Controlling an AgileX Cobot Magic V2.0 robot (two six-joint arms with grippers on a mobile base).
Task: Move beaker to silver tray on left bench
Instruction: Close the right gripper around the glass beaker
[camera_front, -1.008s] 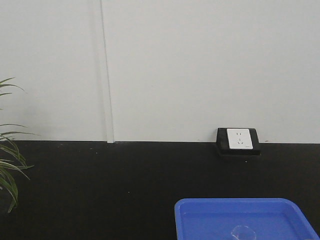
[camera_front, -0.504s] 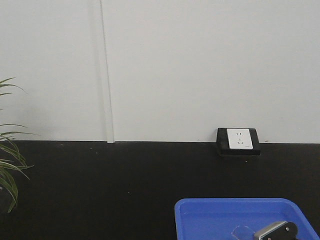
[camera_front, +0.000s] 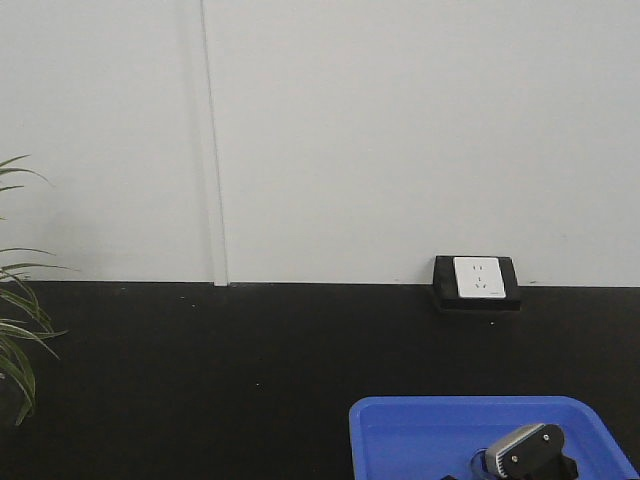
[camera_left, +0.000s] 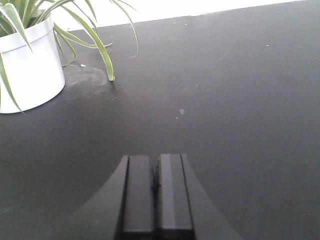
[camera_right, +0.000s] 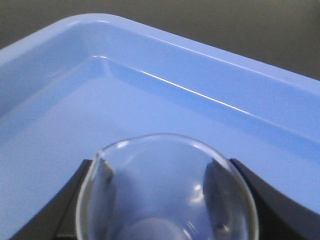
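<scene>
The clear glass beaker (camera_right: 167, 200) stands in the bright blue tray (camera_right: 150, 100), its round rim filling the lower part of the right wrist view. My right gripper (camera_right: 161, 167) is open and down around it, one dark finger (camera_right: 75, 200) on each side of the glass; I cannot tell whether they touch. In the front view the right gripper (camera_front: 530, 452) sits low in the blue tray (camera_front: 400, 425) and hides most of the beaker. My left gripper (camera_left: 156, 165) is shut and empty over the matte black bench top (camera_left: 240, 100). The silver tray is out of view.
A white pot (camera_left: 27, 65) with a green plant stands at the far left of the bench; its leaves (camera_front: 15, 340) show at the left edge of the front view. A wall socket (camera_front: 477, 280) sits behind the blue tray.
My right gripper came into the front view from the lower right and moved left over the beaker, which stood uncovered in the blue tray one second ago.
</scene>
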